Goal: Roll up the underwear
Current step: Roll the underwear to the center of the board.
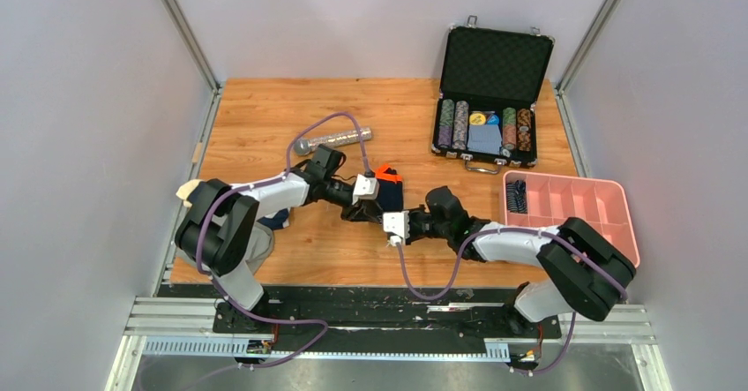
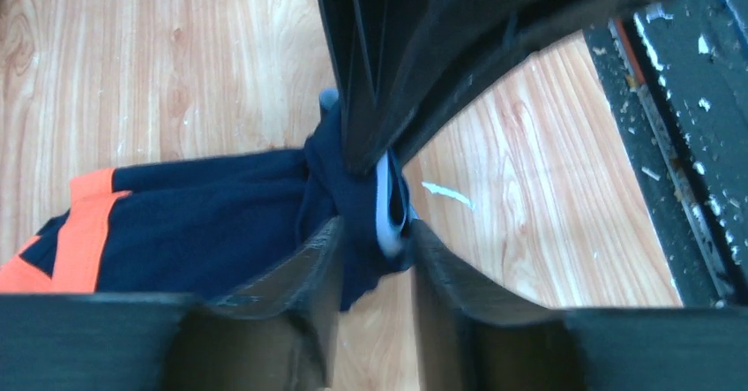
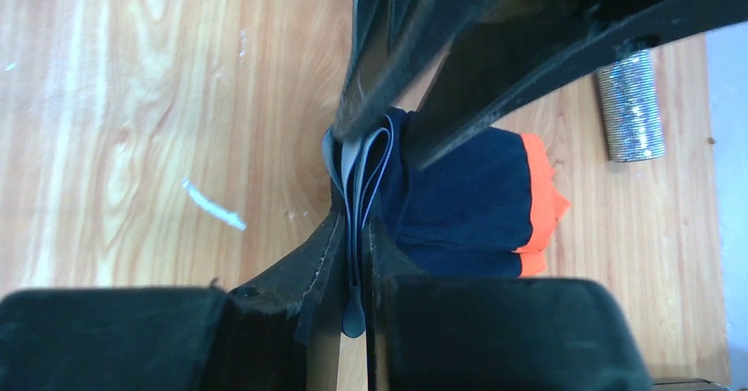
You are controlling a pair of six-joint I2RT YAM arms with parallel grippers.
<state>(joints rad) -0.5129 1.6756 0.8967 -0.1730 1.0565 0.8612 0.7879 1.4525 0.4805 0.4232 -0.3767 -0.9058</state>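
On the broad wooden table [image 1: 265, 109] both our arms reach in to mid-board, where the plain navy cloth boxer briefs with the orange patch [image 1: 389, 190] lie bunched between them. Their long axis runs away from the arm bases, with the orange end farthest, pointing toward the glittery silver cylinder [image 1: 340, 138]. The near end is the gathered one. Our left gripper [image 2: 375, 232] is narrowed onto that gathered end, its pads apart around folded navy and a pale band. Our right gripper [image 3: 355, 223] is pinched nearly closed on the same layered edge from the opposite side. So neither arm is nearer: both are at one end and the loose body trails away from the claws, which we judge is the way any roll must travel.
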